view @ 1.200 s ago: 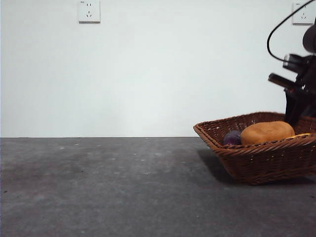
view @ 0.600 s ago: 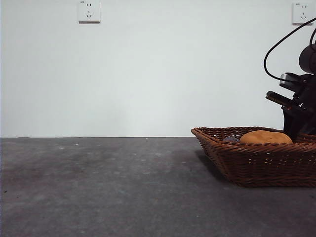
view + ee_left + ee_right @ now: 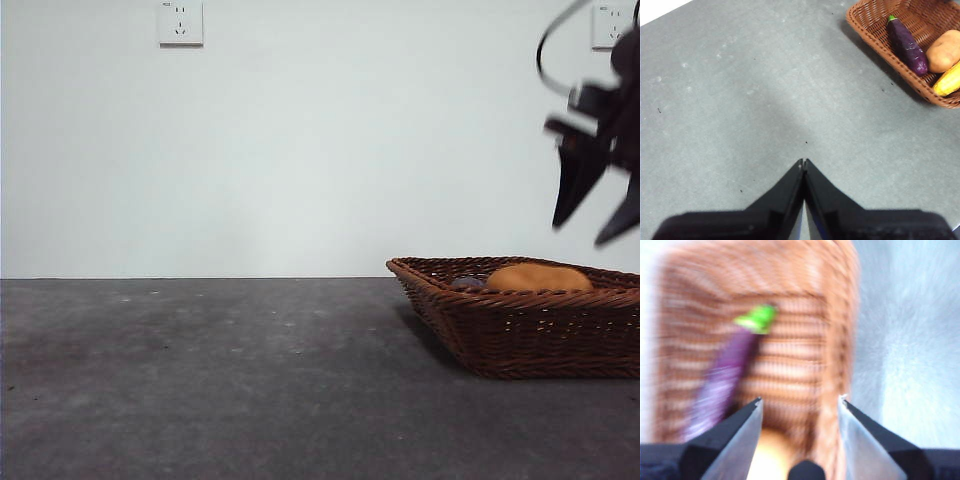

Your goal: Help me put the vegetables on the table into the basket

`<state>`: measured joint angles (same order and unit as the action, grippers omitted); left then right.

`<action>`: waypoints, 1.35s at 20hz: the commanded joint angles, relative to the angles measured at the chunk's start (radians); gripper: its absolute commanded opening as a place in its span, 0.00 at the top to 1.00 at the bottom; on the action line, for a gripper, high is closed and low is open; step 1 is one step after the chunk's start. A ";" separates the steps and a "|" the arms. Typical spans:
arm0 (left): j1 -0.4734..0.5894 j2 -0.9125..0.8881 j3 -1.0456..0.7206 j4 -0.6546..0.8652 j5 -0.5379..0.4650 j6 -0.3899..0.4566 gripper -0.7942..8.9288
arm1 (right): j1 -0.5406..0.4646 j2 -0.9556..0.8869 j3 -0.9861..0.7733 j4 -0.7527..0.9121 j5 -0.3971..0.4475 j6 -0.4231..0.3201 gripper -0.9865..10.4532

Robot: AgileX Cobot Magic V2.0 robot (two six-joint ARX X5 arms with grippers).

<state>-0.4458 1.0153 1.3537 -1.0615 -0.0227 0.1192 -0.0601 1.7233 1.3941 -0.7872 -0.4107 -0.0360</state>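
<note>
The brown wicker basket (image 3: 520,325) rests flat on the grey table (image 3: 200,380) at the right. Inside lie the purple eggplant (image 3: 906,45), the orange-brown potato (image 3: 946,50) and the yellow corn cob (image 3: 948,81). From the front only the potato (image 3: 538,277) and a bit of eggplant (image 3: 466,283) show over the rim. My right gripper (image 3: 600,205) hangs open and empty above the basket's right end; its blurred wrist view looks down on the eggplant (image 3: 722,380) and the basket (image 3: 790,340). My left gripper (image 3: 803,162) is shut, empty, over bare table away from the basket (image 3: 875,30).
A white wall with two sockets (image 3: 180,22) rises behind the table. The table's far edge runs along the wall. A black cable (image 3: 555,30) loops above the right arm.
The basket, tilted up a second ago, has dropped flat onto the table. My right gripper has let go and risen clear above the rim with jaws open.
</note>
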 commanded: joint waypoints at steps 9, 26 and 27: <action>0.003 0.000 -0.004 0.006 0.004 0.013 0.93 | 0.034 -0.530 0.017 -0.348 -0.079 -0.056 0.92; 0.003 0.000 -0.004 0.005 0.056 0.013 0.92 | 0.034 -0.712 0.015 -0.589 -0.068 -0.123 0.91; 0.003 0.000 -0.004 0.005 0.056 0.013 0.92 | 0.034 -0.710 0.015 -0.589 -0.064 -0.123 0.91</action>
<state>-0.4458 1.0153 1.3537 -1.0615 0.0311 0.1230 -0.0273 1.0122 1.4082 -1.3556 -0.4747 -0.1570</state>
